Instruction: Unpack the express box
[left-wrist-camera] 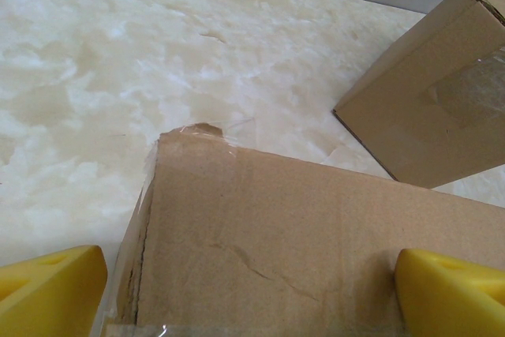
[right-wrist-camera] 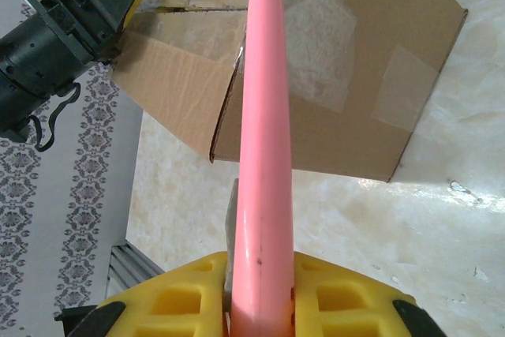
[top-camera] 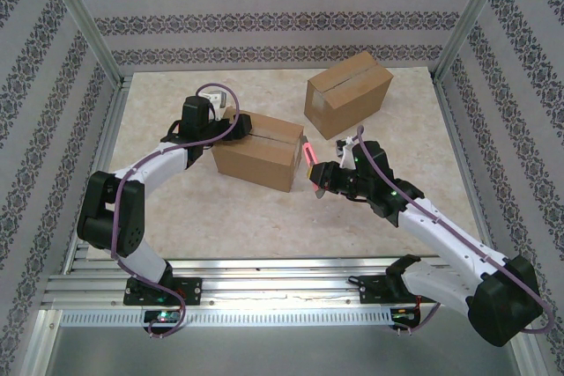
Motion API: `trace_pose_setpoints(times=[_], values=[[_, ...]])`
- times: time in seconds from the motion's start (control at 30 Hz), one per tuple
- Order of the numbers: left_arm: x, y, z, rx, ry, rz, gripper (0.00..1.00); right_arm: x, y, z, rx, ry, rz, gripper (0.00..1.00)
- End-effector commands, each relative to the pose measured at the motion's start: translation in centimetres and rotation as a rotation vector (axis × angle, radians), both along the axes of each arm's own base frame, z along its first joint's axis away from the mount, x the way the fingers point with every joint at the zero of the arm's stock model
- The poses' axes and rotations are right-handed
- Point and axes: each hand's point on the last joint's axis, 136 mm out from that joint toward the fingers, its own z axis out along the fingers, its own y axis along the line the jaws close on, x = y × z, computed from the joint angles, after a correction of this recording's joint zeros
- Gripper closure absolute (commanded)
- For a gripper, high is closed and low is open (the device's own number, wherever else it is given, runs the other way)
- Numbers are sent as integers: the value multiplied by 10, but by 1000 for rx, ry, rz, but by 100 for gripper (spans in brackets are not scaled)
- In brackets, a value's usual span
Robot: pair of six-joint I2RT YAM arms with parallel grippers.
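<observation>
Pink tool [right-wrist-camera: 264, 116] tight in the right hand [right-wrist-camera: 260, 293]; left hand [left-wrist-camera: 248, 293] wide over the cardboard box [left-wrist-camera: 316, 226].

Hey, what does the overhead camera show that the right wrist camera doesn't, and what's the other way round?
Overhead adds the second box at the back of the table. The right wrist adds the clear tape patches on the end of the near box. Both share that box, the left gripper above it, and the pink tool clamped in the right gripper.
</observation>
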Motion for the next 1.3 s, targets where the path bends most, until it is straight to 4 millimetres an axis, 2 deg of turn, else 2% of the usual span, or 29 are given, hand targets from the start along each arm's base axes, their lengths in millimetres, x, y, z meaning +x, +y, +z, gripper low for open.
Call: trace_pose_setpoints(times=[0.0, 0.3, 0.7, 1.27], values=[[-44, 1, -94, 73, 310, -13, 6, 5, 5, 12, 13, -30, -1, 100], [-44, 1, -95, 72, 310, -14, 6, 7, 7, 7, 4, -19, -2, 100], [-44, 1, -95, 73, 312, -14, 6, 5, 5, 15, 12, -42, -7, 100], [-43, 1, -94, 71, 313, -14, 7, 5, 5, 14, 9, -37, -3, 100]])
